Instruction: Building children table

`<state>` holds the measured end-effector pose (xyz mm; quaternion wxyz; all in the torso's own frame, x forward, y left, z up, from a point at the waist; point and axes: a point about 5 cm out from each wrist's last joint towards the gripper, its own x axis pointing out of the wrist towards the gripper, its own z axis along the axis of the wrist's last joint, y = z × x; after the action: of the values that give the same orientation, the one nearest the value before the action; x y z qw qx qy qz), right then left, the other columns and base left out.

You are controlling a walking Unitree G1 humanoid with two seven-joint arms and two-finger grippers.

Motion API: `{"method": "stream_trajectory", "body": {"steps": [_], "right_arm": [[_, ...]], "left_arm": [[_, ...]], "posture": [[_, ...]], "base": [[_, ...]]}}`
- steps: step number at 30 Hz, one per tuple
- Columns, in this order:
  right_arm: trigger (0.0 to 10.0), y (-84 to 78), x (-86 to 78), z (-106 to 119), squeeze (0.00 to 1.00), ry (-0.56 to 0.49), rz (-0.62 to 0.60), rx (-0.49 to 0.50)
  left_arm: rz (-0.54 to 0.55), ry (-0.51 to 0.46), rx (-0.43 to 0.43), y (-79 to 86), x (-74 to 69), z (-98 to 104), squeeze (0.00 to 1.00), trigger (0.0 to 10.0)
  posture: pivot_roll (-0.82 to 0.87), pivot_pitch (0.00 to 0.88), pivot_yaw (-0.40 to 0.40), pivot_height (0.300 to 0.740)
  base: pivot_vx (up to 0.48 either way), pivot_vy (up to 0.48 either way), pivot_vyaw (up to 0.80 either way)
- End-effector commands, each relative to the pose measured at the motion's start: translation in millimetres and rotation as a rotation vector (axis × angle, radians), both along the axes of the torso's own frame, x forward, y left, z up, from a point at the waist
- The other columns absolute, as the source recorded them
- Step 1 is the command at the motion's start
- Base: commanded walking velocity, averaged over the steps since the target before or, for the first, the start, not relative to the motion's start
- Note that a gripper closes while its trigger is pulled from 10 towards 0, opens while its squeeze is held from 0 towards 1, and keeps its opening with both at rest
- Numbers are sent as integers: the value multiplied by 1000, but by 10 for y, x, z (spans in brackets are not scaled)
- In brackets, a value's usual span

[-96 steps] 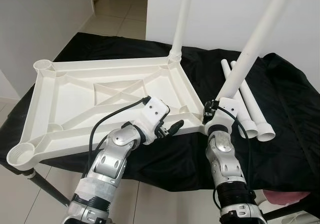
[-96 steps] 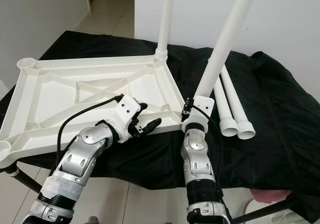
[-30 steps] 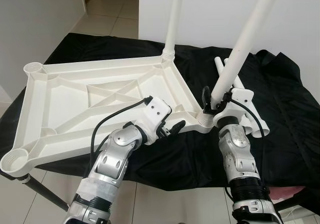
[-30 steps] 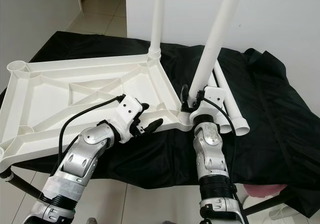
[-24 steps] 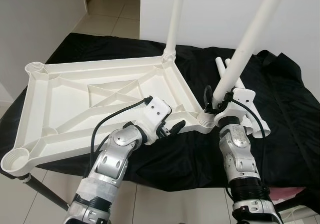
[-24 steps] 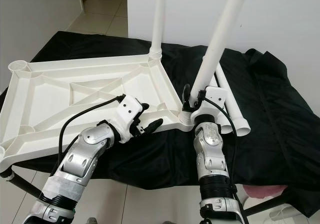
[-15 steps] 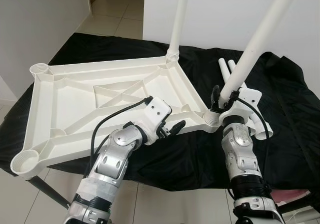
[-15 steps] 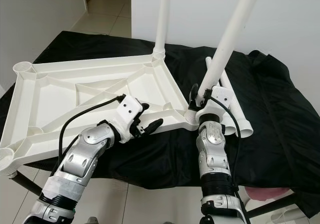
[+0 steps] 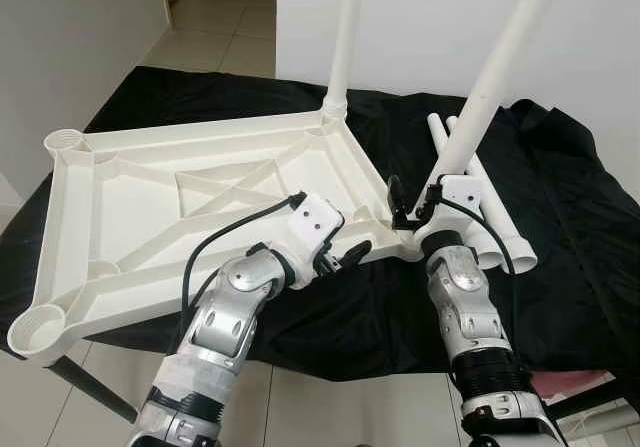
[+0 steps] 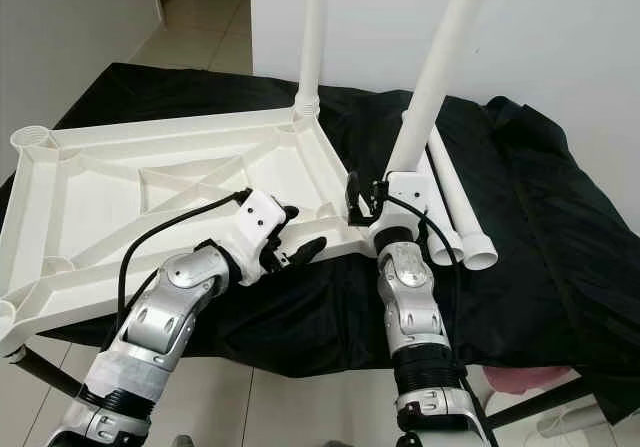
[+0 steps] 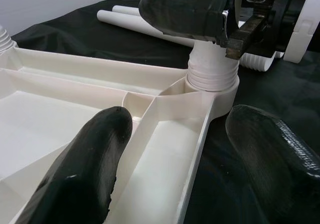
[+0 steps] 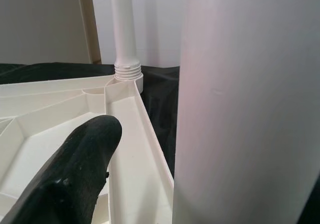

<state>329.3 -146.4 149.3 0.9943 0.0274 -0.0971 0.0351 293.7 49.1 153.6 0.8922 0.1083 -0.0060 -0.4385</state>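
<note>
The white tabletop (image 9: 150,207) lies upside down on a black cloth. Two white legs stand in its right corners: the far leg (image 9: 346,37) and the near leg (image 9: 492,77), which leans to the right. My right gripper (image 9: 415,203) is at the base of the near leg, open, with one finger (image 12: 80,174) apart from the leg (image 12: 245,108) and the leg between the jaws. My left gripper (image 9: 340,257) is open astride the tabletop's near rim (image 11: 195,134), just left of that leg's threaded socket (image 11: 212,76).
Two loose white legs (image 9: 490,222) lie side by side on the cloth to the right of my right gripper. The cloth-covered table (image 9: 570,227) ends close before me, with tiled floor below and a white wall behind.
My right gripper has turned round the base of the near leg, so its finger now points left of it. The left gripper stays at the rim. The camera shifted slightly.
</note>
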Motion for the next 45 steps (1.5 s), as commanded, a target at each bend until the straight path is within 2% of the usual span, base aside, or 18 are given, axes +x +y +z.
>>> {"method": "stream_trajectory", "body": {"steps": [1,6,12,13,18,22,23,28,30,33,40,43,45], "right_arm": [[10000,4,11,-32,0,19,12,-3],[10000,-87,1,-16,0,1,-44,16],[10000,-111,-48,-42,0,-5,-73,32],[10000,-102,-151,-118,0,3,-78,43],[10000,-86,-264,-201,0,15,-69,42],[10000,-105,-287,-214,0,13,-68,35],[10000,-175,-280,-202,0,5,-88,16],[10000,-224,-309,-196,0,-4,-104,13],[10000,-211,-446,-263,0,2,-103,33],[10000,-172,-535,-330,0,24,-95,41],[10000,-70,-648,-428,0,65,-81,64],[10000,-70,-648,-428,0,65,-81,64],[10000,-75,-678,-467,0,82,-84,71]], "left_arm": [[87,-21,-4,1,45,29,0,10000],[90,-21,-5,5,45,27,0,10000],[89,-21,-4,6,40,23,0,10000],[86,-21,5,19,33,11,0,10000],[80,-27,21,30,34,4,0,10000],[77,-29,22,30,43,10,0,10000],[70,-29,24,19,45,9,0,10000],[63,-28,34,21,41,-4,0,10000],[69,-28,56,80,46,-41,0,10000],[76,-27,65,126,51,-53,0,10000],[88,-23,109,273,83,-91,0,10000],[88,-23,109,273,83,-91,0,10000],[118,-28,122,360,125,-89,0,10000]], "posture": [[19,0,-76,740],[18,0,-80,740],[18,0,-81,740],[14,0,-77,740],[7,0,-68,740],[1,0,-61,740],[-4,0,-55,740],[-6,0,-53,740],[-14,0,-49,740],[-20,0,-43,740],[-27,0,-34,740],[-27,0,-34,740],[-29,0,-37,740]], "base": [[0,0,0],[0,0,0],[0,0,0],[0,0,0],[0,0,0],[0,0,0],[0,0,0],[0,0,0],[0,0,0],[0,0,0],[0,0,0],[0,0,0],[0,0,0]]}}
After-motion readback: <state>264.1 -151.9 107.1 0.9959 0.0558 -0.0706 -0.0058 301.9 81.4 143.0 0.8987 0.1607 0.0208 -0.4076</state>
